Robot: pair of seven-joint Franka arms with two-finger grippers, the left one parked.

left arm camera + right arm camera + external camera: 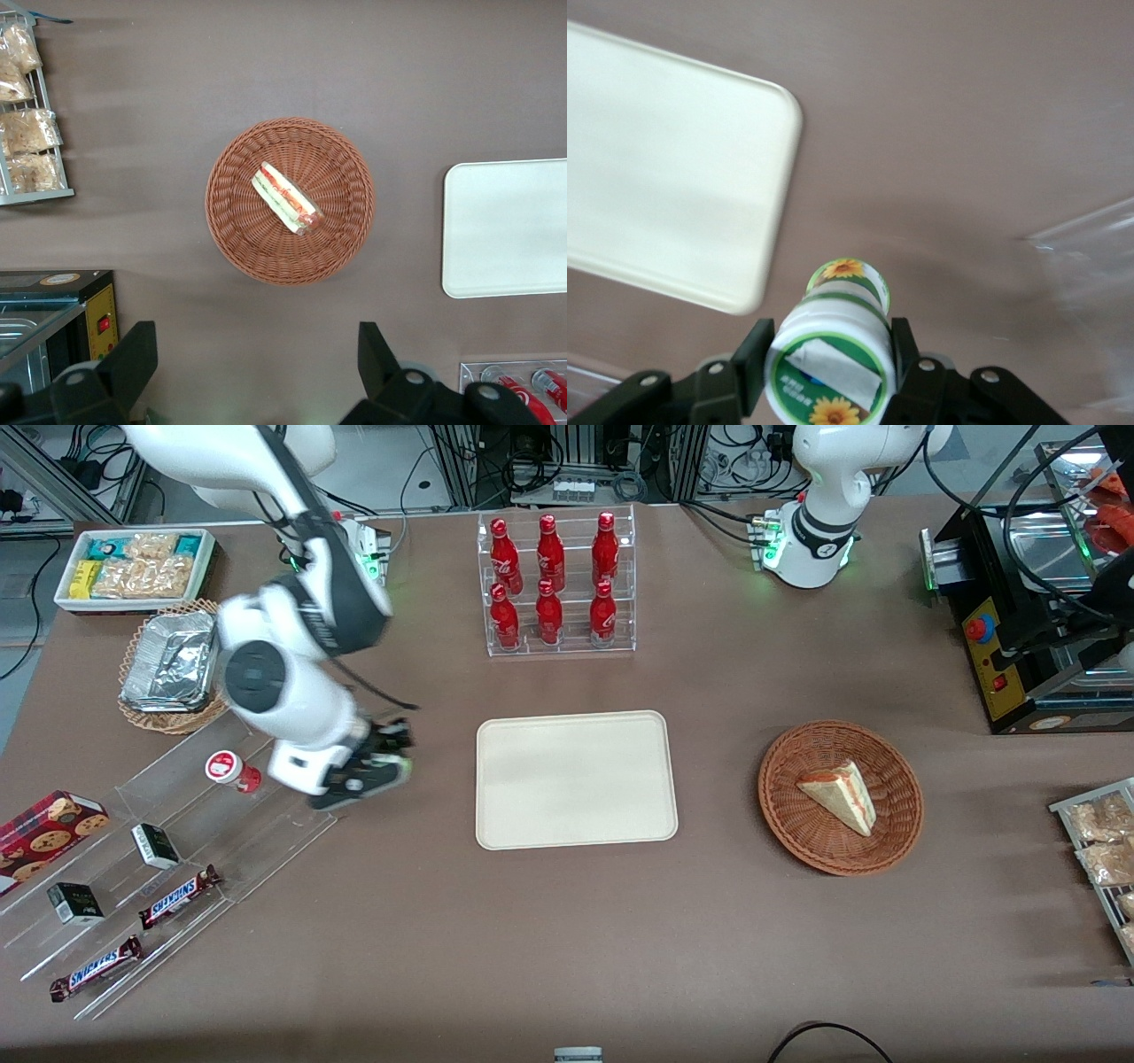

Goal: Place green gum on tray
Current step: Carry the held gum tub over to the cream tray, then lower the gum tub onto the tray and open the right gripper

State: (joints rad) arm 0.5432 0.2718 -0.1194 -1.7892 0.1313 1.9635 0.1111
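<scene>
In the right wrist view my gripper (pixel 826 354) is shut on the green gum (pixel 833 354), a small white bottle with a green and yellow sunflower label, one finger on each side of it. The bottle is held above the brown table, with a corner of the cream tray (pixel 673 168) close by. In the front view the gripper (pixel 376 766) hangs between the clear display rack (pixel 177 841) and the tray (pixel 576 779); the gum is hidden there by the hand. The tray holds nothing.
A red-labelled gum bottle (pixel 229 769) stands on the clear rack with Snickers bars (pixel 177 895) and small boxes. A foil container (pixel 173 660) on a wicker mat, a cola bottle rack (pixel 556 584) and a wicker basket (pixel 840 797) with a sandwich stand around.
</scene>
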